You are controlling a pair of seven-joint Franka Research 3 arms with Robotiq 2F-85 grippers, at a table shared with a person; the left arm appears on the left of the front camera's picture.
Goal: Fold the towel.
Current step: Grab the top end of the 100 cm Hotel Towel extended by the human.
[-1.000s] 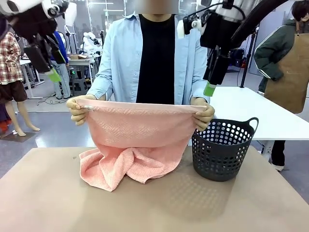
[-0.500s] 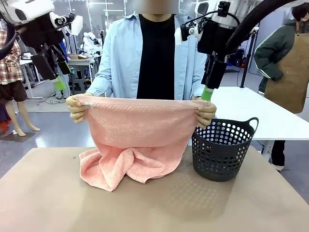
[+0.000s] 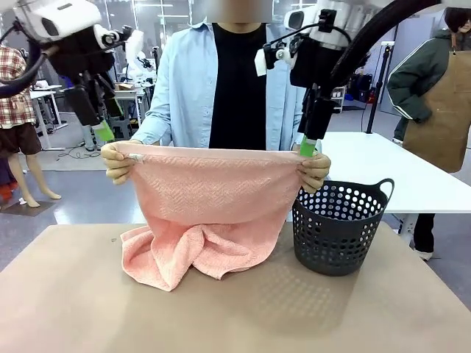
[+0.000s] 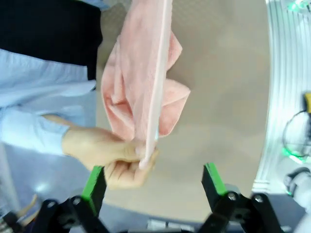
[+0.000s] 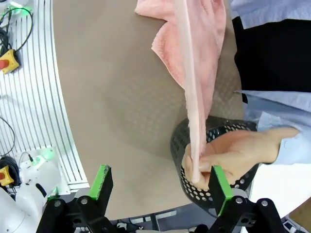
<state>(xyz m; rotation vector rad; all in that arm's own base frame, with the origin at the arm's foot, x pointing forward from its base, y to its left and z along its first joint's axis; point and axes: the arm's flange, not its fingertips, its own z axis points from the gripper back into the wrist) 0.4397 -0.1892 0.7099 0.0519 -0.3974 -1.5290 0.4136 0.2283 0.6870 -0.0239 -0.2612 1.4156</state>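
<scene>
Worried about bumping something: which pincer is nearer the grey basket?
Right. The right pincer hangs above the rim of the basket, at the towel corner the person holds there; the left pincer hangs above the opposite held corner, far from it.

Grey floor [image 3: 88, 198], white side table [image 3: 397, 168], bright room

Towel [image 3: 213, 195] lower half bunched near table [image 3: 353, 316] far edge; bottom corners buried in folds. Basket [image 3: 346, 228] left rim behind towel and person's hand [image 3: 314, 171]; basket inside partly visible. Left wrist view: towel hem blurred.
</scene>
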